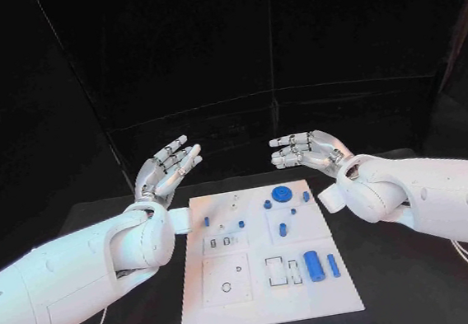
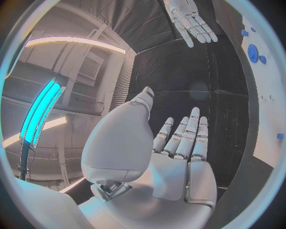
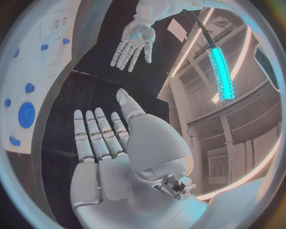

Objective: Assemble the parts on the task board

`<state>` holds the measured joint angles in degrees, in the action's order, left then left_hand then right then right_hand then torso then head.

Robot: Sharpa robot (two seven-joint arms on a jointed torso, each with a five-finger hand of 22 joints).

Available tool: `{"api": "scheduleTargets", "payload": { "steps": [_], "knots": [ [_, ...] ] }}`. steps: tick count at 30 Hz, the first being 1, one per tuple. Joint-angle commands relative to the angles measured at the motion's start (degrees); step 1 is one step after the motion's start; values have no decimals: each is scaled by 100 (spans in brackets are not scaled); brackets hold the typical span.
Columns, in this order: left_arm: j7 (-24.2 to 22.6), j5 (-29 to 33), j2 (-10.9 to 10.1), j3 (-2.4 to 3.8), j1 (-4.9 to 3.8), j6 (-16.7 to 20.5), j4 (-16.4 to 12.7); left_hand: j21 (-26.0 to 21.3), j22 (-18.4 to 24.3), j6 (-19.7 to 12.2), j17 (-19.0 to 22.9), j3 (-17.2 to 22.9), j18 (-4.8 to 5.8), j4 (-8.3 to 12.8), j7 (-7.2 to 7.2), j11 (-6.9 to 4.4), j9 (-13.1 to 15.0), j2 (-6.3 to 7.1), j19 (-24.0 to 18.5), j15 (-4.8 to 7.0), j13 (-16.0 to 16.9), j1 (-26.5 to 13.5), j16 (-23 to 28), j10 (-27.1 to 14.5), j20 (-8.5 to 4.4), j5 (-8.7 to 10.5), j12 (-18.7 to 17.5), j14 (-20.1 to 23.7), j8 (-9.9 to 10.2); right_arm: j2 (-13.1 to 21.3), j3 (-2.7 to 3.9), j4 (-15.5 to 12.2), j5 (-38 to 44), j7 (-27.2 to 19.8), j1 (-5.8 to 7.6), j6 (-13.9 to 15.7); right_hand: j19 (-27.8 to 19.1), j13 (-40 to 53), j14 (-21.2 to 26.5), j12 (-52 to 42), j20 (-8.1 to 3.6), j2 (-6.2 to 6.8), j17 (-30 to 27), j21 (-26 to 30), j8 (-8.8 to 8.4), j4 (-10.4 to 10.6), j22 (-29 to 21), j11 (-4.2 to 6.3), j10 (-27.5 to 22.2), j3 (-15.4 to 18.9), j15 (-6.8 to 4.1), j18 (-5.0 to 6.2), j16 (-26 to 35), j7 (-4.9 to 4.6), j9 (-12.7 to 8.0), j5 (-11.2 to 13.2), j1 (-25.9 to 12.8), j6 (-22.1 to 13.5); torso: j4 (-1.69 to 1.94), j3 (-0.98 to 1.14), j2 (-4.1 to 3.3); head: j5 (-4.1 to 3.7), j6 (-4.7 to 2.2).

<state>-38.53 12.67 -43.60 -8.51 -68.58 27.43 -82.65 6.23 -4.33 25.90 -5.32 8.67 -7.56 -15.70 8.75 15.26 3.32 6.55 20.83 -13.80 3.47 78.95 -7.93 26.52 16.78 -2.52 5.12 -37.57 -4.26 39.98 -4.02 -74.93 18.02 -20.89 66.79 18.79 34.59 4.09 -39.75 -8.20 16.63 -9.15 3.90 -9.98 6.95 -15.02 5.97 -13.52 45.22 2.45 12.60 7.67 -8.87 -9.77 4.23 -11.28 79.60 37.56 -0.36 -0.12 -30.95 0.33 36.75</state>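
The task board (image 1: 267,290) lies flat in the middle of the black table (image 1: 98,213), its long side running from near to far, and both arms hang above the table at the board's far end, one on each side of it. The left hand (image 1: 167,169) hovers off the board's far left corner with palm turned inward and fingers (image 1: 185,155) slightly bent, holding nothing; the left wrist view shows that same hand (image 2: 178,157) open and bare, fingers slightly bent and lying side by side. The right hand (image 1: 305,150) hovers off the far right corner, its fingers slightly bent and spread, also with nothing in them; in the right wrist view it (image 3: 104,152) appears as an open palm with the fingers extended. Neither hand touches the board or any part. On the board, a round blue disc (image 1: 282,194) sits near the far edge, with a few small blue pieces (image 1: 267,204) just beside it and one small blue peg (image 1: 207,220) further left. Toward the near right, a large blue cylinder (image 1: 313,265) lies on its side with a thinner blue pin (image 1: 334,265) just to its right, both running near to far. Left of the cylinder there are rectangular cut-outs (image 1: 283,269) in the plate, and a square recess with a round mark (image 1: 225,278) lies on the near left.
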Motion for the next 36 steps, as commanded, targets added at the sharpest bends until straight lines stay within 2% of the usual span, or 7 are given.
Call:
{"api": "scheduleTargets", "payload": {
  "steps": [1, 5, 9, 17, 28, 30, 36],
  "knots": [
    [-174, 30, -89, 3, -44, -343, -53, 554, -278, 852, -115, 38, -113, 157, 672, -135, 120, -138, 1405, 176, 174, 134, -324, 1453, -28, -8, 412, -768, -238, 12, 10, 106, 1275, -24, 56, 76, 498, -21, -825, -117, -14, -3, 27, -264, 177, -148, 96, 162, 606, -125, -186, 207, -235, -468, 59, 51, 124, 962, 12, 4, -56, 18, -7],
    [-123, -121, -266, 1, -112, -439, -175, 860, -383, 2138, -210, 18, -257, 417, 563, -357, 278, -250, 2158, 441, 229, 302, -641, 2334, -74, -45, 697, -1596, -588, 14, 12, 239, 1963, 55, 190, 76, 1019, -61, -1551, -38, -136, 90, -26, -595, 137, -174, 205, 325, 1194, -363, -400, 294, -290, -347, -13, 98, 224, 1435, 7, 0, -135, 10, -48],
    [-44, -301, -460, 0, -186, -596, -347, 994, -415, 2446, -247, -16, -303, 604, 454, -483, 270, -302, 2613, 590, 195, 387, -751, 2751, -201, -11, 745, -2061, -643, 34, 16, 305, 2798, 215, 344, 3, 1355, -57, -2014, 34, -309, 205, -32, -879, 100, -171, 320, 447, 1661, -530, -547, 292, -250, -279, -35, 4, 167, 1751, 12, -12, -221, 5, -79],
    [55, -397, -866, -2, -258, -893, -879, 1021, -381, 2705, -292, -76, -296, 745, 378, -591, 187, -415, 3073, 725, 72, 349, -752, 3120, -364, -14, 619, -2531, -575, 36, 39, 298, 4360, 809, 562, -80, 1871, -43, -2889, 252, -605, 498, -27, -1591, -86, -153, 674, 608, 2212, -659, -804, 280, -173, -163, -45, -412, -154, 2017, 13, -33, -402, -43, -141],
    [120, -338, -1291, -4, -385, -1031, -1723, 838, -264, 2713, -258, -159, -277, 856, 414, -550, 82, -457, 3110, 686, 15, 286, -534, 3120, -348, -14, 373, -2513, -409, -104, 52, 19, 6569, 2093, 754, -401, 2599, -28, -4449, 413, -1029, 791, 73, -2886, -230, -134, 1371, 829, 2625, -757, -1213, 290, -567, -3, -40, -392, -270, 2285, 64, -95, -779, -89, -236],
    [128, -333, -1331, -4, -415, -1036, -1815, 812, -248, 2695, -254, -175, -276, 873, 434, -534, 69, -460, 3111, 676, 14, 276, -508, 3097, -341, -13, 334, -2513, -379, -136, 53, -31, 6823, 2248, 764, -471, 2702, -34, -4707, 451, -1094, 859, 433, -3087, -286, -118, 1477, 846, 2600, -710, -1320, 279, -1327, 42, -46, -330, -378, 2254, 71, -111, -849, -109, -258],
    [132, -327, -1420, -4, -512, -1021, -1905, 773, -223, 2675, -251, -198, -276, 908, 451, -516, 54, -469, 3119, 664, 15, 268, -469, 3067, -330, -13, 276, -2520, -335, -222, 56, -89, 7255, 2573, 777, -668, 2756, -28, -4633, 449, -1131, 885, 1247, -3460, -323, -129, 1682, 871, 2459, -727, -1312, 279, -2633, 62, -45, -284, -499, 2155, 77, -138, -991, -116, -290]
  ]
}}
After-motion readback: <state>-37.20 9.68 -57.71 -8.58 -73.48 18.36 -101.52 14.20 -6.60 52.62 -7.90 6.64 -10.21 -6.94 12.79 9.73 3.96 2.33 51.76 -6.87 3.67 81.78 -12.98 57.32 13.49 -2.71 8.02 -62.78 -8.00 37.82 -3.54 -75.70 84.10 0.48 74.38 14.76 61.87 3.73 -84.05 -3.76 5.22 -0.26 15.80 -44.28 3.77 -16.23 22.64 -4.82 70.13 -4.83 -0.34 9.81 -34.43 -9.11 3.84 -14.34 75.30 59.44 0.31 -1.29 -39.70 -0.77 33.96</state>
